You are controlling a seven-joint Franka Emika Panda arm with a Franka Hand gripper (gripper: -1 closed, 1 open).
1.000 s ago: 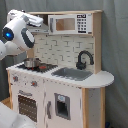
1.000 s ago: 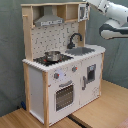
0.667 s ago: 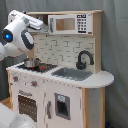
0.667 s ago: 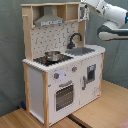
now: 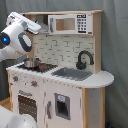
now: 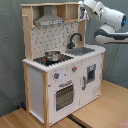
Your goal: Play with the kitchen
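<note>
In the first exterior view, the robot arm point(image 5: 17, 37) fills the upper left of the frame, a white shell with a glowing blue ring; its lower part is cut off by the left edge. Its gripper point(image 5: 37, 27) reaches toward the upper left corner of the kitchen point(image 5: 65, 95), where it hides the hood, and whether its fingers are wide or narrow cannot be told. A white rounded shape in the lower left corner is cropped and hard to identify.

The kitchen takes up the centre and right of that frame. From left to right it shows a small metal pot point(image 5: 31, 63) on the black stove point(image 5: 42, 66), the oven door point(image 5: 27, 106) below, the grey sink point(image 5: 75, 74), the black faucet point(image 5: 84, 59) and, above, the microwave point(image 5: 70, 23) with its keypad.

In the second exterior view the kitchen point(image 6: 37, 85) stands centre left on a wooden floor point(image 6: 100, 112). Left to right: the hood point(image 6: 48, 21), the pot point(image 6: 51, 56) on the stove, the oven door point(image 6: 64, 95), the faucet point(image 6: 75, 39) and the sink point(image 6: 84, 50). The microwave is seen edge-on at the top right, partly covered by the gripper. At the upper right, the gripper point(image 6: 83, 14) sits at the kitchen's top right edge, its finger ends too indistinct to judge, and the arm point(image 6: 112, 22) runs off the right edge.
</note>
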